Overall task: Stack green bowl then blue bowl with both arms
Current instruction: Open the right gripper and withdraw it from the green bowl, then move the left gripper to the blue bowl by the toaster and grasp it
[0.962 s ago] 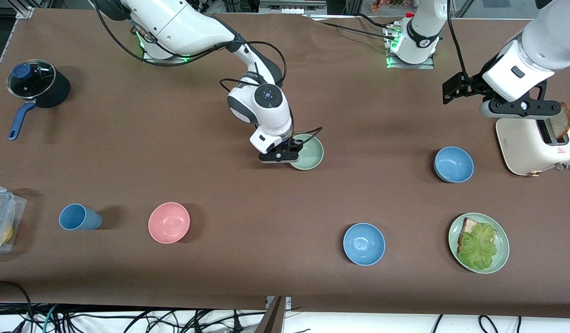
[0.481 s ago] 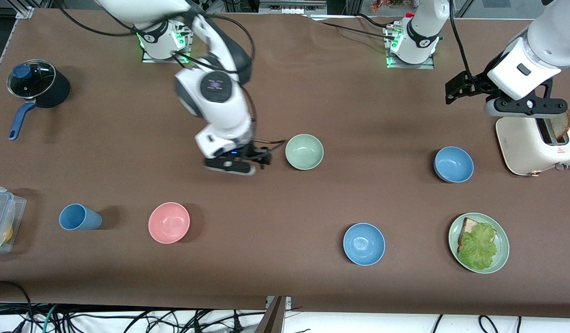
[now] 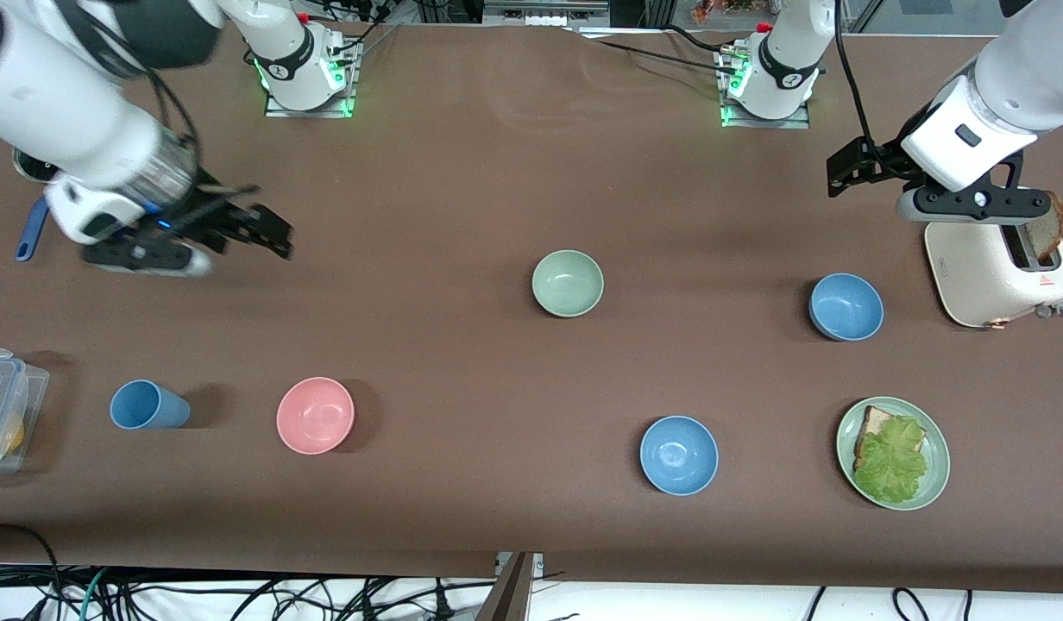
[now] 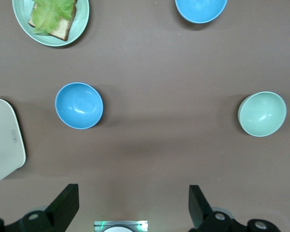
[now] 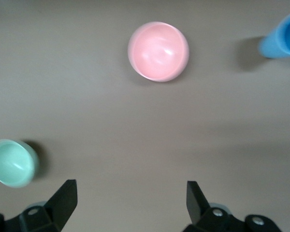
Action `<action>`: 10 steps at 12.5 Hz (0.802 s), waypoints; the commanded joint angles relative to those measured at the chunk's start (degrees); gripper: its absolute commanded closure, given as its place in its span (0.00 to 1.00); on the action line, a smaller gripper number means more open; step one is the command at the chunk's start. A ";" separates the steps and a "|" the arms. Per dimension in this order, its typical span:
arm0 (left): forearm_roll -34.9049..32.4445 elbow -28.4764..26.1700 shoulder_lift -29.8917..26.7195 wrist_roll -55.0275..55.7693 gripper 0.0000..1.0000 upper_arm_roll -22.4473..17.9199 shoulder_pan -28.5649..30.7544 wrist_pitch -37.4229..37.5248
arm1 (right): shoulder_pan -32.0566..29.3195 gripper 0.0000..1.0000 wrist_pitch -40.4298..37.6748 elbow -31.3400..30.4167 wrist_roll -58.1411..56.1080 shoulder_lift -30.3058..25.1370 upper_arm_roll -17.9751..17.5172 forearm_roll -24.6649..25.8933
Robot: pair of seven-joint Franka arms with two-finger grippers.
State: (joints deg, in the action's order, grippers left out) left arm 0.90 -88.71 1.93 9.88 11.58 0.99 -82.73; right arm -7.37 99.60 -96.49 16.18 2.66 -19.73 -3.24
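The green bowl (image 3: 568, 283) stands upright and alone on the brown table (image 3: 462, 172), near its middle; it also shows in both wrist views (image 4: 262, 113) (image 5: 12, 163). One blue bowl (image 3: 845, 306) (image 4: 79, 105) sits beside the toaster. The other blue bowl (image 3: 679, 454) (image 4: 201, 8) lies nearer the front camera. My right gripper (image 3: 143, 259) (image 5: 130, 198) is open and empty, up in the air over bare table at the right arm's end, well away from the green bowl. My left gripper (image 3: 970, 205) (image 4: 133, 198) waits open and empty, high over the toaster.
A pink bowl (image 3: 315, 415) and a blue cup (image 3: 147, 404) stand toward the right arm's end, with a clear lidded box (image 3: 1, 410) at the table edge. A white toaster (image 3: 997, 267) holds bread, and a green plate (image 3: 933, 483) carries bread and lettuce.
My right gripper has opened off the green bowl's rim, risen and swung away toward the right arm's end. The green bowl stayed in place. The left arm barely moved.
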 commanded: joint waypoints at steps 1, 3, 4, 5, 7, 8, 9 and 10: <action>-2.22 0.99 2.47 -0.73 0.00 -0.07 0.24 0.73 | -0.72 0.00 -3.26 -3.18 -11.92 -4.33 6.00 -0.98; -2.48 1.17 5.18 -0.82 0.00 -0.94 0.85 0.38 | -0.72 0.00 -3.36 -2.92 -13.72 -3.90 6.90 -0.89; -4.05 1.26 6.24 -1.00 0.00 -2.16 1.55 0.20 | -0.72 0.00 -3.27 -2.74 -13.63 -3.63 6.90 -0.81; -4.85 1.43 7.81 -1.26 0.00 -2.70 3.13 0.03 | -0.63 0.00 -3.18 -2.74 -13.55 -3.63 6.81 -0.02; -4.86 1.26 11.24 -2.57 0.00 -2.70 7.96 -1.11 | -0.37 0.00 -3.18 -2.65 -13.37 -3.28 6.64 0.86; -5.03 0.21 12.21 -5.54 0.00 -2.97 9.37 -3.12 | -0.28 0.00 -3.09 -2.65 -13.37 -3.11 6.55 0.87; -5.30 -1.28 13.44 -9.22 0.00 -2.88 12.78 -5.49 | -0.28 0.00 -3.18 -2.74 -13.37 -2.67 6.55 0.78; -5.12 -3.12 14.67 -13.26 0.00 -2.88 15.77 -8.12 | -0.28 0.00 -3.18 -2.74 -13.37 -2.14 6.55 0.78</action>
State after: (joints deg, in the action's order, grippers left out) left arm -2.95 -89.70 14.81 2.61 7.92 12.36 -87.54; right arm -7.70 96.35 -98.77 3.39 0.16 -13.05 -3.05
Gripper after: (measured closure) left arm 0.000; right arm 0.000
